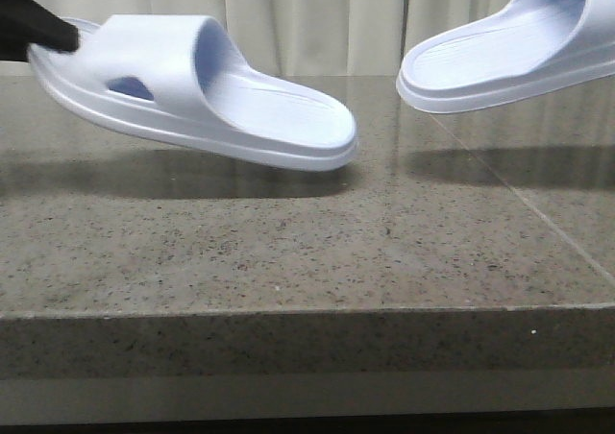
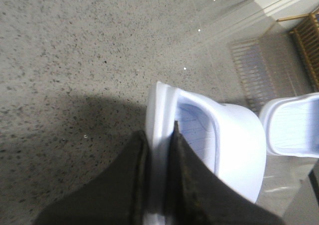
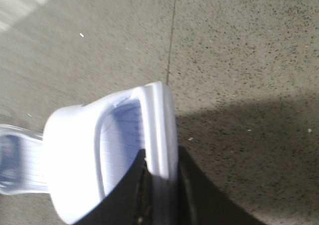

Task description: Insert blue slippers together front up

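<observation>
At the far left of the front view the left gripper (image 1: 43, 33) shows as a dark shape clamped on the toe end of the left slipper (image 1: 207, 93), which hangs clear of the stone table (image 1: 288, 252) across the left and middle of the frame, its heel pointing toward the centre and dipping a little. The left wrist view confirms the hold: one finger (image 2: 132, 170) lies outside the sole edge and the other inside, against the footbed. At the upper right of the front view the right slipper (image 1: 509, 55) also floats above the table, heel toward the centre, toe end running out of frame; the right gripper (image 3: 162, 185) is seen only in its wrist view, pinching that slipper's sole rim in the same manner. The two slippers are only a small gap apart, heels facing each other. Judging by this, both are lifted and the step in hand is bringing them together; the next move likely calls for turning and lining them up so one can slide under the other's strap, fronts up. No container appears in any view.
</observation>
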You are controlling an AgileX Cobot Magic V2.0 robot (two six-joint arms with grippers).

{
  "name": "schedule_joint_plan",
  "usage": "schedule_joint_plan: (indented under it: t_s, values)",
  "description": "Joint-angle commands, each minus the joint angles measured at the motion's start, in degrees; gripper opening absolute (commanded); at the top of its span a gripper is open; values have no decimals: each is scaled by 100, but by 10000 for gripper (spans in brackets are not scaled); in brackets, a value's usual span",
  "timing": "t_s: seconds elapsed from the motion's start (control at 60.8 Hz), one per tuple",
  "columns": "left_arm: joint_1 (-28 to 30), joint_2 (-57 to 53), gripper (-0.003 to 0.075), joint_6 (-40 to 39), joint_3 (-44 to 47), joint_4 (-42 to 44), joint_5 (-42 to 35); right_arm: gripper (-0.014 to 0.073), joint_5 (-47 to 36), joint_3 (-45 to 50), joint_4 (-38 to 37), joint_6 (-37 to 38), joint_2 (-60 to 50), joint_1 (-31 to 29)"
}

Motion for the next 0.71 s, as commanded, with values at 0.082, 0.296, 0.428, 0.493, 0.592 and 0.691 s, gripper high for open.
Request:
schedule_joint_plan:
  t_s: [0.082,0.296,0.428,0.493,0.592,0.691]
  values:
    - [-794,-209,-20,39,-15,-687,-887,-117,215,35,741,12,-177,-7]
    - [-1441,-209,-20,95,-15,-753,-1729,-117,-47,238,786,12,-177,180]
    - [-1485,-209,-20,95,64,-499,-1718,-117,-139,304,786,12,-177,401]
    - [-1485,-209,-20,95,127,-459,-1768,-117,-166,304,786,7,-177,508]
    - [-1485,-209,-20,95,187,-390,-1839,-117,-202,304,781,7,-177,584]
    - [-1485,-209,-20,95,197,-308,-1890,-117,-293,304,769,7,-177,598]
